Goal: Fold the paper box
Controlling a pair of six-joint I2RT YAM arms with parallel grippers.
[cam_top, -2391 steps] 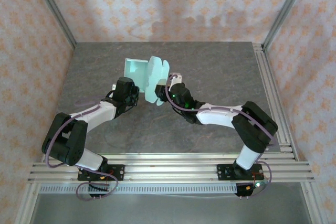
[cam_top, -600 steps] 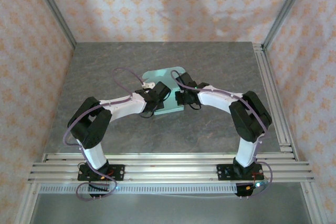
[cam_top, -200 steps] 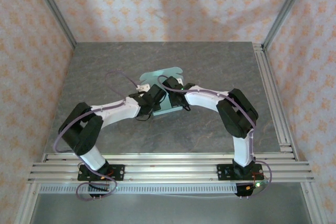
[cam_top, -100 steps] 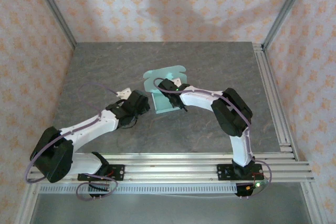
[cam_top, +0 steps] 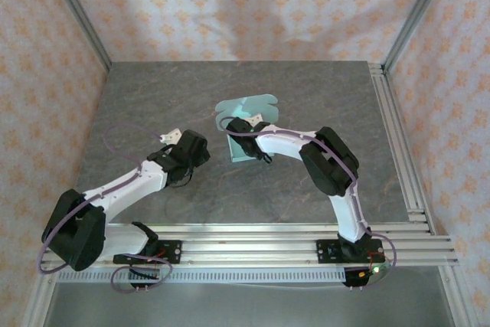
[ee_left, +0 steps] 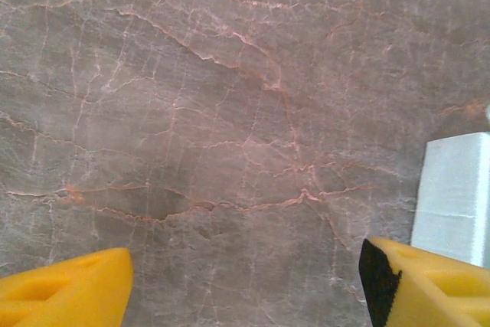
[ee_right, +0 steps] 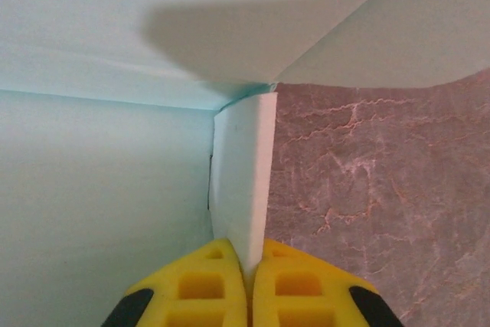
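Bench [cam_top: 153, 97]: dark grey-brown slab with a stone look, matte; the left wrist view shows thin pale and reddish veins running across it.
Back wall [cam_top: 153, 5]: pale pink paper with a repeating orange floral motif.
Left wall [cam_top: 38, 97]: same paper, slanting in towards the bench.
Right wall [cam_top: 459, 97]: same paper.
Corner posts [cam_top: 76, 13]: bare aluminium bars rising from the two far corners of the bench.
Near rails [cam_top: 253, 249]: several parallel aluminium bars along the front edge.
Side rails [cam_top: 394, 135]: aluminium bars down the right edge.
Light: even and soft; a blurred grey shadow [cam_top: 245, 5] lies on the back wall.
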